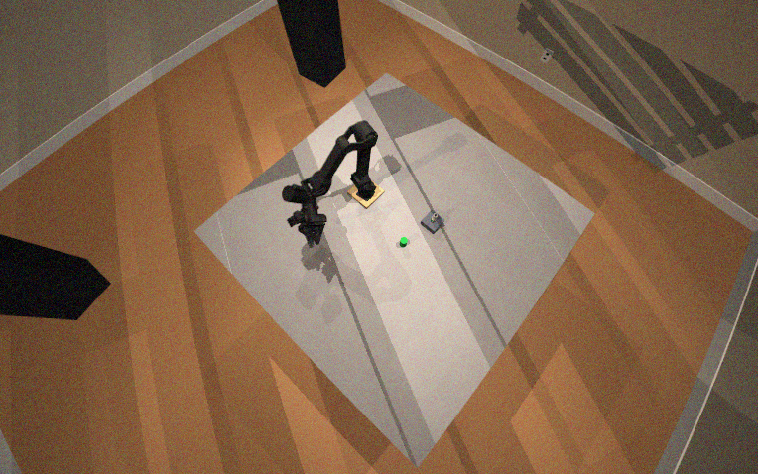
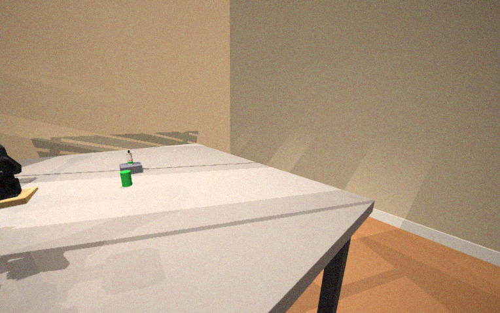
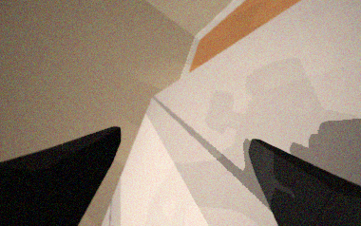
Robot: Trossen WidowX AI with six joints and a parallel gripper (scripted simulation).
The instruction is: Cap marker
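Two task items are sitting on the table [image 1: 503, 234], both well apart from the arm [image 1: 335, 159]. The green cap [image 1: 403, 241] is standing upright on the tabletop, loose, w/ nothing touching it. Near it, the grey holder block [image 1: 432, 221] is carrying the marker [image 1: 433, 214], which is standing upright in it; in the exterior view the marker [image 2: 129, 157] is showing a pale body w/ a dark tip and a green band low down, just above the block [image 2: 131, 167]. In that view the cap [image 2: 125, 178] is sitting just in front of the block, not touching it. The marker is uncapped.

The arm is rising from a tan base plate [image 1: 366, 195] and folding over to the side away from the cap & block. The gripper [image 1: 311, 227] is hanging above the table, pointing outward at a slant, and its shadow is falling on the surface beneath it. Jaws are standing wide apart, w/ nothing between them: in the wrist view the two dark fingers are framing only bare tabletop, a dark seam line and shadows, plus a strip of orange floor [image 3: 237, 28] and a large stretch of tan wall beyond the table edge. Neither cap nor marker is showing in the wrist view.

In the exterior view only a bit of the arm's black base [image 2: 7, 181] is showing at the left edge, on the tan plate [image 2: 18, 197].
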